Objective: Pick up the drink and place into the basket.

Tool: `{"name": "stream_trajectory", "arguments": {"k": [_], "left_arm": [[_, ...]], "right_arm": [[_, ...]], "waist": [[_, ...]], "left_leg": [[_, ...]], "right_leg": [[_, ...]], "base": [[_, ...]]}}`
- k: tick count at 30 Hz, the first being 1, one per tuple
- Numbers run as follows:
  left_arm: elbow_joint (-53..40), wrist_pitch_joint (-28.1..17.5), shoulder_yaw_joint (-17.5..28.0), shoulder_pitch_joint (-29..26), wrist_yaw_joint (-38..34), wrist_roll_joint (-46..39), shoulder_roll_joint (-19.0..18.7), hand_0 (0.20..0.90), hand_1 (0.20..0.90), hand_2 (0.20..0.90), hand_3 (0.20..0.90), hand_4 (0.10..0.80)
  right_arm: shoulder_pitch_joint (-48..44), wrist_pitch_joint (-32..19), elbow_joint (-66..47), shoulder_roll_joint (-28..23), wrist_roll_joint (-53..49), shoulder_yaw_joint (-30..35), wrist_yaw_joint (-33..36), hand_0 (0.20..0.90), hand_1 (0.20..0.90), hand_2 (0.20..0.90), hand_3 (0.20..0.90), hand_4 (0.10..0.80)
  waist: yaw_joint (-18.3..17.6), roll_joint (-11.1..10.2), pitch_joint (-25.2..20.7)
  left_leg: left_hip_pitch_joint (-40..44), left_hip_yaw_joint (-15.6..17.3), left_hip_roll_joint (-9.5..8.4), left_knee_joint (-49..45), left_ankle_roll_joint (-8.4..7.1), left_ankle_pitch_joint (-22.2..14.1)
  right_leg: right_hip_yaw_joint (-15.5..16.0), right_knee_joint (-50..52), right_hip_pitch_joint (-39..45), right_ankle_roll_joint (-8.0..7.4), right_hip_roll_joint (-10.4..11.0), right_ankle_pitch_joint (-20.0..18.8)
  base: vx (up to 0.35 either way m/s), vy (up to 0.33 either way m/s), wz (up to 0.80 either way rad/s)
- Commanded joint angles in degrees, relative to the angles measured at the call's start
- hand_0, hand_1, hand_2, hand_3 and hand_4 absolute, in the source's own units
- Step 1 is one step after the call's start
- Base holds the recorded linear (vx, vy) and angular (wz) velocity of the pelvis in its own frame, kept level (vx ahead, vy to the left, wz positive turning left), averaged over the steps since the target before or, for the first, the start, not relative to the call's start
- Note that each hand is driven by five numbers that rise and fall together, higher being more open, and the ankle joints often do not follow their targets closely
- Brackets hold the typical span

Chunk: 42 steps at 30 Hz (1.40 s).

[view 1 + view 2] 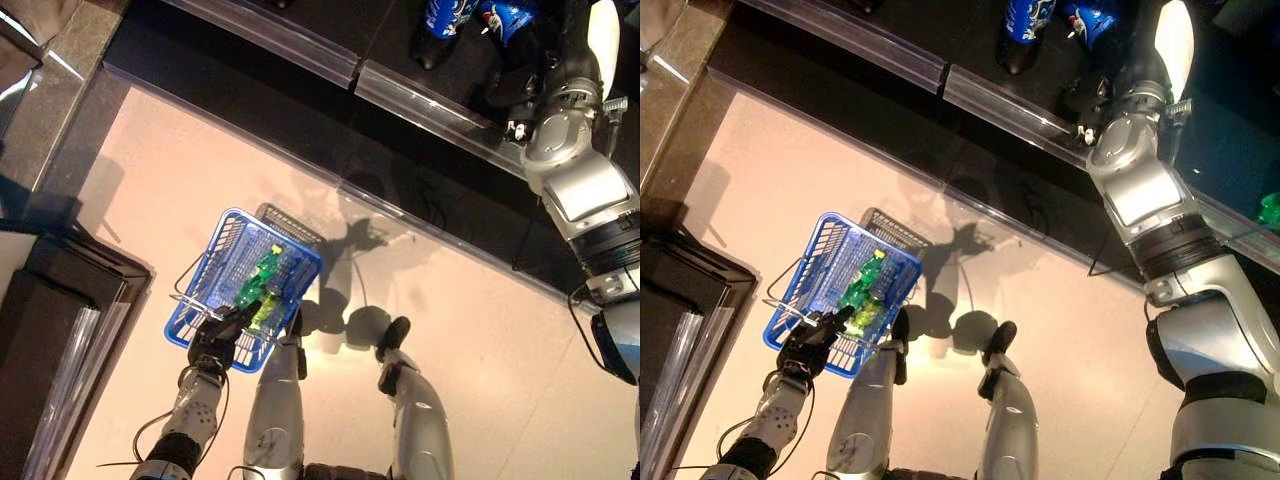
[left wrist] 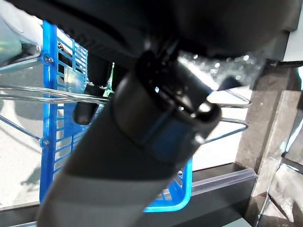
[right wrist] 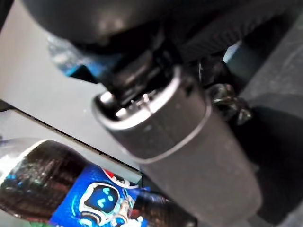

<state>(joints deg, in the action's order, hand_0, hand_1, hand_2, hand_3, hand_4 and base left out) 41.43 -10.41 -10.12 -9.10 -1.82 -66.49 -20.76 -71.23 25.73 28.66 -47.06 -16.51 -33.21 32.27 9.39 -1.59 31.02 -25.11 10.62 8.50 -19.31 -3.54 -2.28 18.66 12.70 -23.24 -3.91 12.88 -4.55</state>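
Two arms, one shelf, one basket, several bottles, entered by descending size. Dark shelf (image 1: 890,130): the landmark, its clear front rail running across the far side of the pale floor. Right arm: mine, stretched up over the shelf, so that my right hand (image 1: 512,92) sits among the stock behind the rail; it is by far the nearer of my two hands to the drink. Blue basket (image 1: 205,262): well away from the shelf on the floor side, hanging by its wire handles from my left hand (image 1: 222,338), whose fingers are clenched round those handles; green bottles (image 1: 257,282) already lie inside it. Cola bottle (image 3: 71,189), dark with a blue label: the drink in question, on the shelf just beside my right hand, standing upright, on the side of the hand toward the shelf's middle. Whether my right fingers are closed or released I cannot tell; the wrist's bulk covers them. Only the right wrist view shows the bottle's label and body close up; the head views show just blue-labelled bottles (image 1: 445,20) near the hand, and alone show the basket's distance from the shelf.
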Motion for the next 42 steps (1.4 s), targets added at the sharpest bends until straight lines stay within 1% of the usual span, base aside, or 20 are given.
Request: {"name": "stream_trajectory", "arguments": {"k": [1, 7, 14, 17, 23, 27, 30, 38, 42], "left_arm": [[-5.6, -3.2, -0.4, 7.7, 2.2, 0.2, -5.9, 0.300, 0.300, 0.300, 0.200, 0.100], [-5.1, -2.9, -0.5, 7.5, 2.7, 0.0, -6.8, 0.300, 0.300, 0.300, 0.200, 0.100], [-4.4, -2.6, -0.1, 7.2, 3.5, 0.1, -7.5, 0.300, 0.300, 0.300, 0.200, 0.100], [-4.0, -2.8, -0.2, 7.0, 4.2, -0.1, -7.6, 0.300, 0.300, 0.300, 0.200, 0.100], [-3.4, -2.9, -0.6, 6.8, 4.6, -0.1, -7.8, 0.300, 0.300, 0.300, 0.200, 0.100], [-3.3, -3.1, -0.9, 6.8, 5.0, -0.5, -7.7, 0.300, 0.300, 0.300, 0.200, 0.100], [-3.5, -3.4, -1.1, 6.9, 5.1, -0.9, -7.9, 0.300, 0.300, 0.300, 0.200, 0.100], [-4.2, -3.6, -1.2, 7.7, 6.0, -1.8, -8.4, 0.300, 0.300, 0.300, 0.200, 0.100], [-4.2, -3.4, -1.1, 8.1, 6.6, -1.8, -8.3, 0.300, 0.300, 0.300, 0.200, 0.100]], "right_arm": [[-11.6, -1.3, 1.1, -8.4, 0.8, -3.8, 3.6, 0.900, 0.900, 0.900, 0.900, 0.800], [-14.9, 0.0, 8.3, -8.2, -1.3, -8.7, -0.7, 0.900, 0.900, 0.900, 0.900, 0.800], [-15.2, 1.3, 16.0, -7.8, -6.3, -11.0, -6.3, 0.900, 0.900, 0.900, 0.900, 0.800], [-15.2, 1.2, 19.4, -7.5, -7.1, -12.2, -10.1, 0.900, 0.900, 0.900, 0.900, 0.800], [-15.6, -1.0, 23.6, -7.3, -7.2, -12.9, -16.4, 0.900, 0.900, 0.900, 0.900, 0.800], [-15.9, -2.0, 26.1, -7.3, -5.8, -13.1, -17.9, 0.900, 0.900, 0.900, 0.900, 0.800], [-16.6, -1.4, 27.5, -7.4, -4.8, -13.6, -18.3, 0.900, 0.900, 0.900, 0.900, 0.800], [-18.6, -1.9, 30.3, -7.2, -11.5, -13.1, -16.2, 0.900, 0.900, 0.900, 0.900, 0.800], [-18.9, -2.2, 30.3, -7.8, -11.3, -12.7, -16.6, 0.900, 0.900, 0.900, 0.900, 0.800]], "waist": [[2.3, 0.2, -1.2], [3.1, 0.2, -1.2], [3.7, 0.0, -1.2], [3.9, 0.1, -1.2], [4.2, 0.1, -1.2], [4.3, 0.5, -1.2], [4.5, 0.6, -1.2], [4.9, 1.0, -1.2], [4.8, 1.0, -1.2]], "left_leg": [[0.1, -2.8, -3.06, 0.8, 1.52, -1.0], [-0.5, -3.0, -3.17, 1.4, 1.50, -0.7], [-0.7, -3.0, -3.04, 2.2, 1.46, -0.3], [-0.8, -3.0, -3.06, 2.6, 1.38, -0.1], [-1.3, -3.2, -3.13, 2.8, 1.32, 0.0], [-1.6, -3.2, -3.20, 3.0, 1.24, 0.3], [-1.8, -3.4, -3.24, 3.2, 1.15, 0.4], [-2.2, -3.7, -3.30, 3.7, 0.96, 0.7], [-1.6, -3.6, -3.43, 4.1, 0.91, 0.8]], "right_leg": [[0.8, 3.9, 1.6, -3.67, -0.1, 4.4], [1.3, 3.8, 0.9, -3.95, 0.4, 3.9], [1.9, 3.8, 0.4, -4.24, 1.0, 3.5], [2.2, 3.7, 0.1, -4.25, 1.1, 3.4], [2.5, 4.0, -0.5, -4.37, 1.4, 3.2], [2.6, 4.1, -1.0, -4.45, 1.6, 3.0], [2.7, 4.0, -1.3, -4.55, 1.7, 2.9], [2.9, 3.9, -1.9, -4.71, 1.9, 2.5], [2.8, 3.7, -1.5, -4.70, 1.9, 2.5]], "base": [[0.000, 0.000, 0.00], [0.000, 0.000, 0.00], [-0.005, -0.005, 0.02], [-0.009, -0.003, 0.03], [0.000, 0.000, 0.00], [0.000, 0.000, 0.00], [0.000, 0.000, 0.00], [0.000, 0.000, 0.00], [0.000, 0.000, 0.00]]}}
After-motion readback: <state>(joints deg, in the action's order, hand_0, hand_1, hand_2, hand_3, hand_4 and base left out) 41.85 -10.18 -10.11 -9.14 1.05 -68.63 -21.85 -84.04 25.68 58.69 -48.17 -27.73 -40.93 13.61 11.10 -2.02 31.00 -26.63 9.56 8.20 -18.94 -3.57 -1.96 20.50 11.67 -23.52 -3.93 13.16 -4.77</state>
